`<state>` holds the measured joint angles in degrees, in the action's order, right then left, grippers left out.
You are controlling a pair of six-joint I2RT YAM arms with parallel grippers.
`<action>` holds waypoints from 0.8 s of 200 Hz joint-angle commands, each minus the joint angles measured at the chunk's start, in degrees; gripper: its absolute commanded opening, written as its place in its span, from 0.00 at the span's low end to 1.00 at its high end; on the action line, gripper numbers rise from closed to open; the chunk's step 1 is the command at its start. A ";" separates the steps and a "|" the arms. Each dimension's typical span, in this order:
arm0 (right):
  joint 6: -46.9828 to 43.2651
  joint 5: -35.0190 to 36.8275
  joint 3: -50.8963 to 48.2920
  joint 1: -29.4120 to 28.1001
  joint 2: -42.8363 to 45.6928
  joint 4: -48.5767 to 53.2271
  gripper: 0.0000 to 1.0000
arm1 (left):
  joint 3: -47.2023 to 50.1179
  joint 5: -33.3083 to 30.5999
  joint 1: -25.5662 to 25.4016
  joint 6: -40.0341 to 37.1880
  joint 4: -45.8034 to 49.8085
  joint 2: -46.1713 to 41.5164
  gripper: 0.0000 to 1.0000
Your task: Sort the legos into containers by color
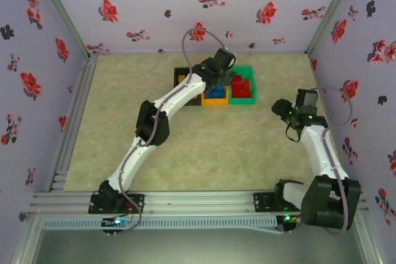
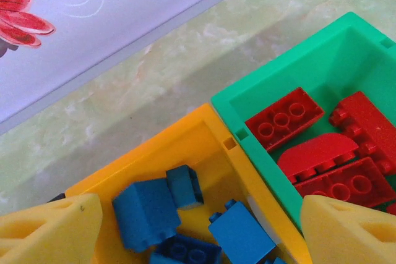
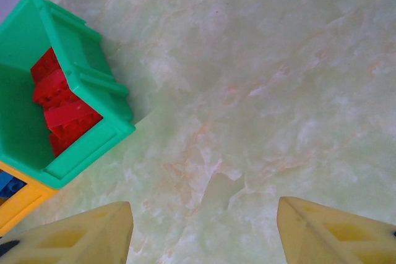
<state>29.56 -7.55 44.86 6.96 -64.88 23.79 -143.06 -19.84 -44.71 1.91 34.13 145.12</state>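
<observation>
Three containers stand side by side at the back of the table: a black bin, an orange bin and a green bin. Several blue legos lie in the orange bin. Red legos lie in the green bin. Yellow pieces show in the black bin, partly hidden by the left arm. My left gripper hangs open over the orange bin with nothing between its fingers. My right gripper stands open over bare table, right of the green bin.
A floral wall rises close behind the bins. The marbled table top stretches to the right of the green bin and in front of all three bins. The left arm reaches diagonally across the middle.
</observation>
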 commanded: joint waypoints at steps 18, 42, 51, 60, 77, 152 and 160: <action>-1.42 1.05 0.71 -0.71 0.89 -0.41 0.66 | 4.82 -4.04 0.50 -1.88 -2.25 -9.35 0.88; -1.83 1.96 0.75 -1.63 1.49 -0.37 0.69 | 9.43 -5.05 0.58 -3.59 -3.27 -15.56 0.92; -2.04 2.34 0.95 -1.86 1.67 -0.17 0.69 | 11.02 -5.39 0.61 -4.29 -3.18 -18.01 0.94; -2.38 2.77 1.02 -2.29 2.03 -0.07 0.70 | 13.06 -6.06 0.76 -4.85 -3.19 -20.61 0.96; -2.84 3.37 1.11 -2.91 2.79 -0.02 0.74 | 17.78 -6.84 1.05 -5.02 -3.96 -25.97 0.98; -5.83 2.46 3.78 -3.95 4.07 0.44 0.91 | 37.80 -7.59 6.90 -0.46 -3.09 -46.76 1.00; -6.45 2.54 4.73 -3.98 4.15 1.04 0.93 | 39.79 -7.60 7.83 -0.42 -2.41 -49.14 1.00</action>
<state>25.61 -5.78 45.89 3.40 -62.06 23.88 -108.14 -25.98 -39.57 -0.93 29.34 101.16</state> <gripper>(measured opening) 0.906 0.995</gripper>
